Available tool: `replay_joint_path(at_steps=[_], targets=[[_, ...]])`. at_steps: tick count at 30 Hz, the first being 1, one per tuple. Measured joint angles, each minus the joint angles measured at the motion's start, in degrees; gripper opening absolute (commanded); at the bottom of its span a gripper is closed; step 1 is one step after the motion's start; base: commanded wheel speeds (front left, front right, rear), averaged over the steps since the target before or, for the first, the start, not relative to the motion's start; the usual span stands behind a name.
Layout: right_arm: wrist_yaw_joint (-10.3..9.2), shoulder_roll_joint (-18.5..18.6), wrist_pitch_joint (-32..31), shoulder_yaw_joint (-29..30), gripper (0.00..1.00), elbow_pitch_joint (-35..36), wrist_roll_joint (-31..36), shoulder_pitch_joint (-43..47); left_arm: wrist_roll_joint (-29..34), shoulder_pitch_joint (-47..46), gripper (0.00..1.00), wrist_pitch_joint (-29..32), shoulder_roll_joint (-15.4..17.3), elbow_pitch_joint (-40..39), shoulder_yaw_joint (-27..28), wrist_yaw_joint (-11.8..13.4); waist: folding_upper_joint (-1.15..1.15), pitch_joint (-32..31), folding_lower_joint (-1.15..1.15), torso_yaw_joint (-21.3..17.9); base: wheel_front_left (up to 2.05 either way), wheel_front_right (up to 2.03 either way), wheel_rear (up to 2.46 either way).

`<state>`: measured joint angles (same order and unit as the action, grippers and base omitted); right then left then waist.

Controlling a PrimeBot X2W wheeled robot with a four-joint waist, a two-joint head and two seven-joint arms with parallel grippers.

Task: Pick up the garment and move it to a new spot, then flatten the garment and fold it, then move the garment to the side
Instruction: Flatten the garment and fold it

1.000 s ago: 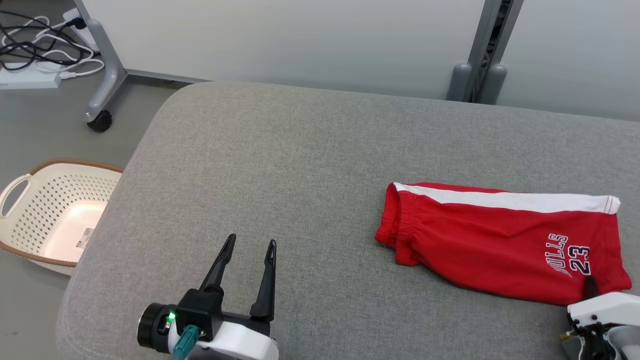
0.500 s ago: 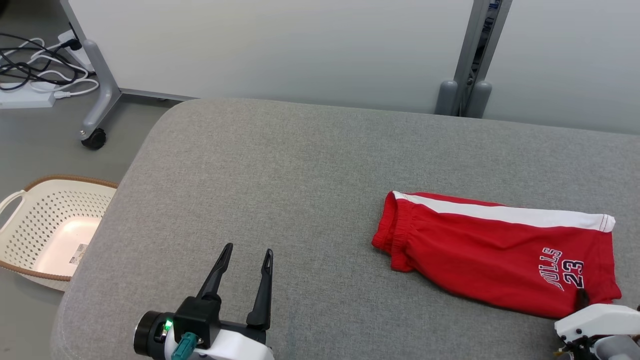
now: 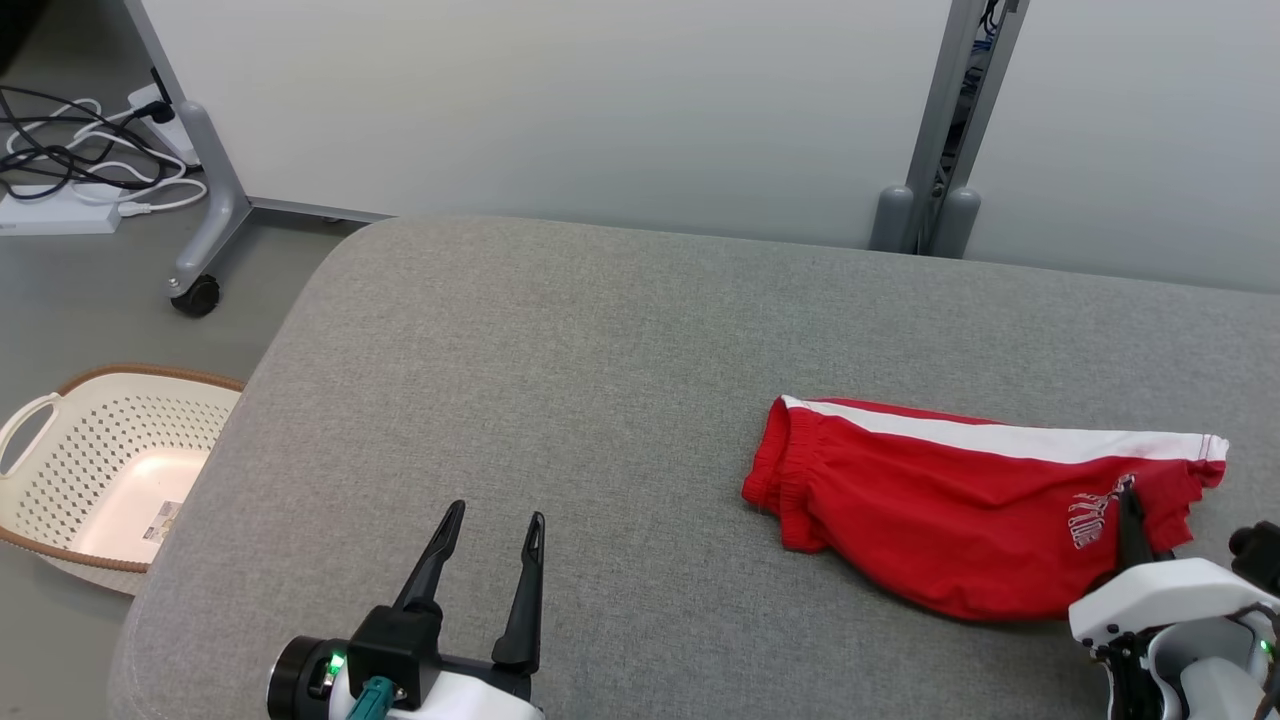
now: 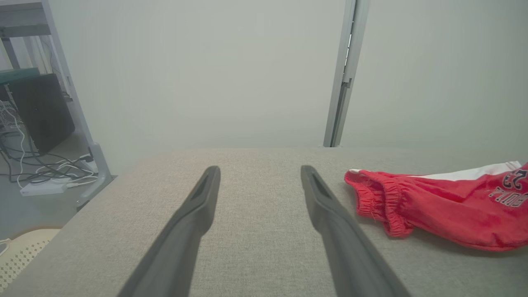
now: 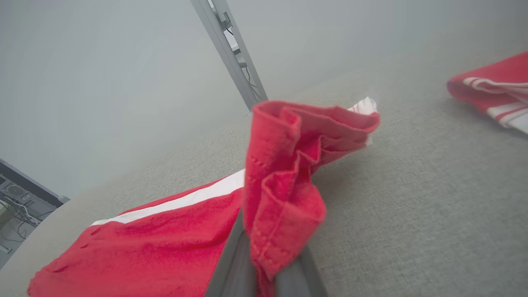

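Right end effector (image 3: 1131,497) around garment (image 3: 930,520) hem

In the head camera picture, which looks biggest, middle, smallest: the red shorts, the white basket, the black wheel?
1. red shorts
2. white basket, farther off on the floor, so really maybe bigger
3. black wheel

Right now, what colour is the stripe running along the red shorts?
White. The stripe on the shorts shows best in the head view.
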<state>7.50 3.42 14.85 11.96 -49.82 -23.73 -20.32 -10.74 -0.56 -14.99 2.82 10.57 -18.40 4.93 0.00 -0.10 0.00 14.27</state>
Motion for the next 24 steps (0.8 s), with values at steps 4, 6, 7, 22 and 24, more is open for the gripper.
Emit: replay_joint_path(at_steps=[4, 6, 7, 22, 24], targets=[[0.00, -0.4, -2.0, -1.3, 0.00, 6.1, 3.1, 1.2, 0.0, 0.0, 1.00, 0.0, 0.0, 0.0, 0.0, 0.0, 0.00, 0.0, 0.00, 0.4, 0.00, 0.00, 0.00], [0.00, -0.5, -3.4, -2.9, 0.00, 9.5, 3.9, 2.0, 0.0, 0.0, 1.00, 0.0, 0.0, 0.0, 0.0, 0.0, 0.00, 0.0, 0.00, 0.7, 0.00, 0.00, 0.00], [-0.01, -0.5, -4.1, -4.1, 0.00, 10.9, 3.9, 2.3, 0.0, 0.0, 1.00, 0.0, 0.0, 0.0, -0.1, 0.0, 0.00, 0.1, 0.00, 0.8, 0.00, 0.00, 0.00], [0.00, -0.7, -11.4, -18.4, 0.00, 22.3, 2.3, 5.7, -1.2, -1.0, 1.00, 0.0, 0.0, 0.0, -0.9, 0.2, 0.00, 1.7, 0.00, 3.6, 0.00, 0.00, 0.00], [0.00, -0.7, -11.9, -19.5, 0.00, 22.0, 2.2, 5.6, -1.4, -1.0, 1.00, 0.0, 0.0, 0.0, -1.1, 0.2, 0.00, 1.9, 0.00, 4.1, 0.00, 0.00, 0.00]])
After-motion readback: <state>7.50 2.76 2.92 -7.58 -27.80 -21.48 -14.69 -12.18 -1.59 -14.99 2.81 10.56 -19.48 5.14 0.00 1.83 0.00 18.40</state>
